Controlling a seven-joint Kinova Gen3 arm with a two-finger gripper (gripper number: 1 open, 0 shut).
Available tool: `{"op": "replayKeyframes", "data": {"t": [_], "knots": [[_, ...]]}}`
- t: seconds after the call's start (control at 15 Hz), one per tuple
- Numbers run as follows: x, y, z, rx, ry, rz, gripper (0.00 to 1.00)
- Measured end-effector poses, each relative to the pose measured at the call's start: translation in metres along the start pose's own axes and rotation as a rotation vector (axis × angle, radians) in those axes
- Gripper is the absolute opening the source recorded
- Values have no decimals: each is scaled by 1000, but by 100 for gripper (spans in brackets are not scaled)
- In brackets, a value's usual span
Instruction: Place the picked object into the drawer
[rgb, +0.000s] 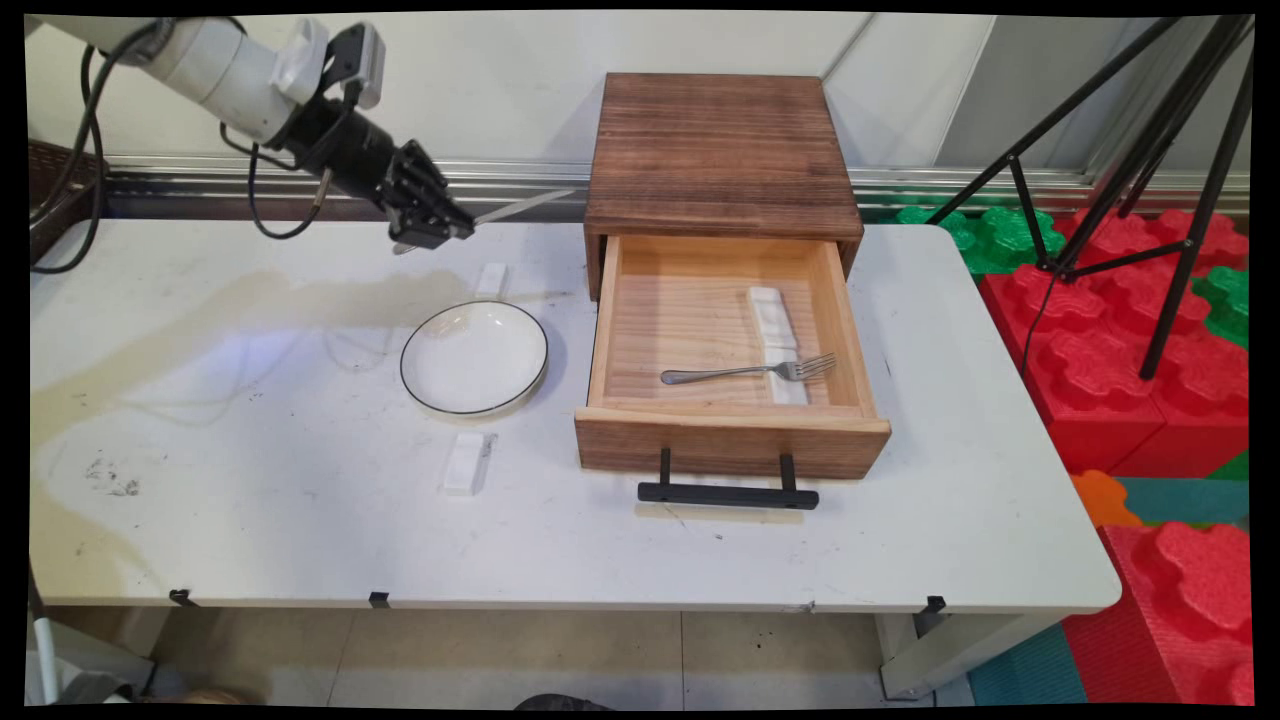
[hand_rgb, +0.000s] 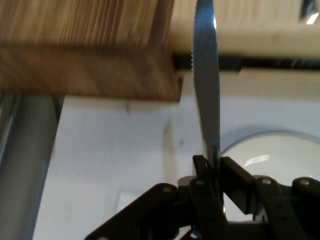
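Observation:
My gripper (rgb: 447, 225) hangs above the table's back left, shut on the handle of a table knife (rgb: 522, 205). The blade points right toward the wooden drawer box (rgb: 718, 150). In the hand view the serrated blade of the knife (hand_rgb: 206, 75) rises from between my fingers (hand_rgb: 201, 172), with the box's corner (hand_rgb: 90, 75) beyond it and the white plate (hand_rgb: 275, 160) to the right. The white plate (rgb: 474, 357) with a dark rim sits on the table below and right of my gripper. The open drawer (rgb: 728, 440) holds a fork (rgb: 750, 371) laid across a white rest (rgb: 778, 330).
A small white rest (rgb: 491, 280) lies behind the plate and another (rgb: 465, 462) in front of it. The drawer's black handle (rgb: 728, 494) juts toward the table's (rgb: 250, 520) near edge. A black tripod (rgb: 1130, 170) and red and green foam blocks (rgb: 1130, 340) stand to the right.

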Motion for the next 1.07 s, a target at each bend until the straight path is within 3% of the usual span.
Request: {"op": "replayKeyframes", "data": {"t": [0.6, 1.07], "knots": [[84, 29, -1, -22, 96, 83, 0], [139, 48, 36, -31, 101, 99, 0]]}}
